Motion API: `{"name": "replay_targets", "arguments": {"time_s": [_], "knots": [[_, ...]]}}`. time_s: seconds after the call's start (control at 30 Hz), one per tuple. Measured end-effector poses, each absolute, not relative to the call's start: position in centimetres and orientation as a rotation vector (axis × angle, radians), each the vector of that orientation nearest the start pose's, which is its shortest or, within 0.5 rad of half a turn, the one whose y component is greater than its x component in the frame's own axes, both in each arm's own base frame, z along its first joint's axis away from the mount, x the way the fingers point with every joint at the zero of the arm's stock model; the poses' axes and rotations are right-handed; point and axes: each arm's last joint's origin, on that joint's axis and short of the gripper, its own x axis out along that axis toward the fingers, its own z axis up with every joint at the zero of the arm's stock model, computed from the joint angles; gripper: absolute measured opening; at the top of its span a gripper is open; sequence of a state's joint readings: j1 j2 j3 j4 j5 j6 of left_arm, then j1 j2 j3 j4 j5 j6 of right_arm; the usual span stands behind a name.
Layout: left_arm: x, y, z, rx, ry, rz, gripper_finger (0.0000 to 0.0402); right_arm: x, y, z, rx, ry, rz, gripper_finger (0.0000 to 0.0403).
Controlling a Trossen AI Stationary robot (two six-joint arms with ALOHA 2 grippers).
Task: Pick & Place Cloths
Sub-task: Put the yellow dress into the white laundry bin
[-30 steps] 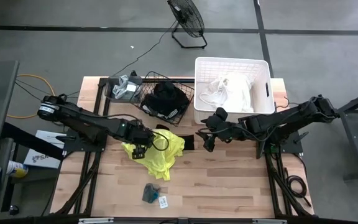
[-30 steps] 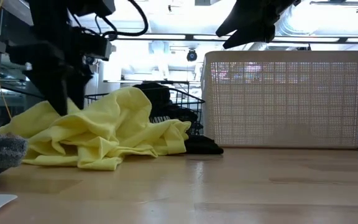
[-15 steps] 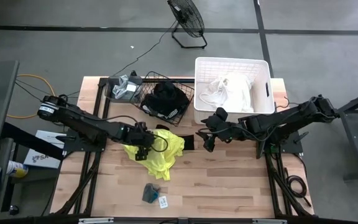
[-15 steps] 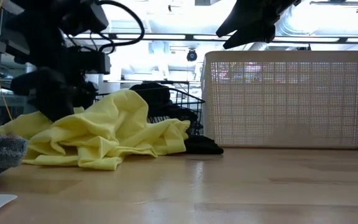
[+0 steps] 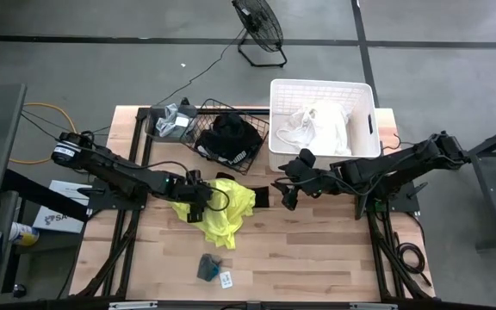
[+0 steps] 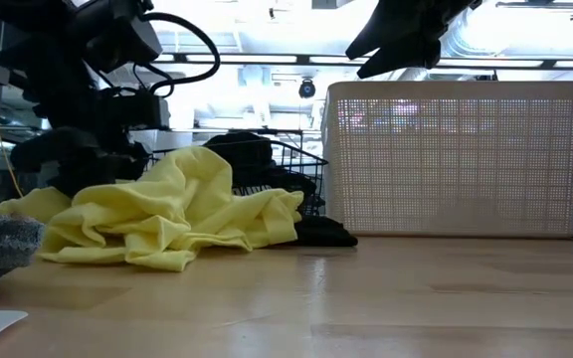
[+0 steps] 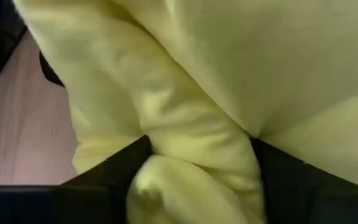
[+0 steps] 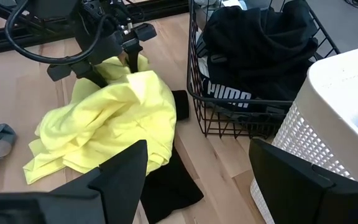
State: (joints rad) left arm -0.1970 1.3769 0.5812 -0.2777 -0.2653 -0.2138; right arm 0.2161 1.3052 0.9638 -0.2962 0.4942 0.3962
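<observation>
A neon yellow cloth (image 5: 220, 207) lies crumpled on the table left of centre; it also shows in the low view (image 6: 167, 214) and the right wrist view (image 8: 110, 118). My left gripper (image 5: 198, 198) is down in its left part and closing on a fold (image 7: 191, 162). A black cloth (image 5: 262, 196) lies flat beside the yellow one. My right gripper (image 5: 287, 195) hangs open and empty above the table, in front of the white tub; its fingers frame the right wrist view (image 8: 197, 186). My left gripper is closing on a raised fold of the yellow cloth (image 7: 194, 146) between its two fingers (image 7: 114, 180), several layers thick. The fingers come from above, slanting down from the table's left. The cloth bulges up between them, and the rest of it lies slack on the table.
A black wire basket (image 5: 231, 138) with a black lettered garment stands at the back. A white tub (image 5: 364, 95) holding white cloths stands to its right. A grey cloth (image 5: 207, 267) and a small tag (image 5: 226, 279) lie near the front edge.
My left gripper has come down into the yellow cloth's left part. The cloth there has bunched up around the fingers, while its right part has stayed where it was.
</observation>
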Motion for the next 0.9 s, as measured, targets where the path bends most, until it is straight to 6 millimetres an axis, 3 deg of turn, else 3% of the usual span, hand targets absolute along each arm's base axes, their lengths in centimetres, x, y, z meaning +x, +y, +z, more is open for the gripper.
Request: {"name": "replay_targets", "arguments": {"time_s": [0.3, 0.6, 0.9], "knots": [[22.6, -3.7, 14.6, -0.037, 1.019, 0.231, 0.0063, 27.3, 4.6, 27.7, 0.17, 0.533, -0.384, 0.0275], [23.2, -3.9, 15.4, -0.088, 1.022, 0.209, 0.0061, 27.3, 4.6, 27.7, 0.17, 0.533, -0.384, 0.0275], [25.4, -4.6, 20.4, -0.08, 1.036, 0.121, 0.0061, 27.3, 4.6, 27.7, 0.179, 0.532, -0.387, 0.0275]]}}
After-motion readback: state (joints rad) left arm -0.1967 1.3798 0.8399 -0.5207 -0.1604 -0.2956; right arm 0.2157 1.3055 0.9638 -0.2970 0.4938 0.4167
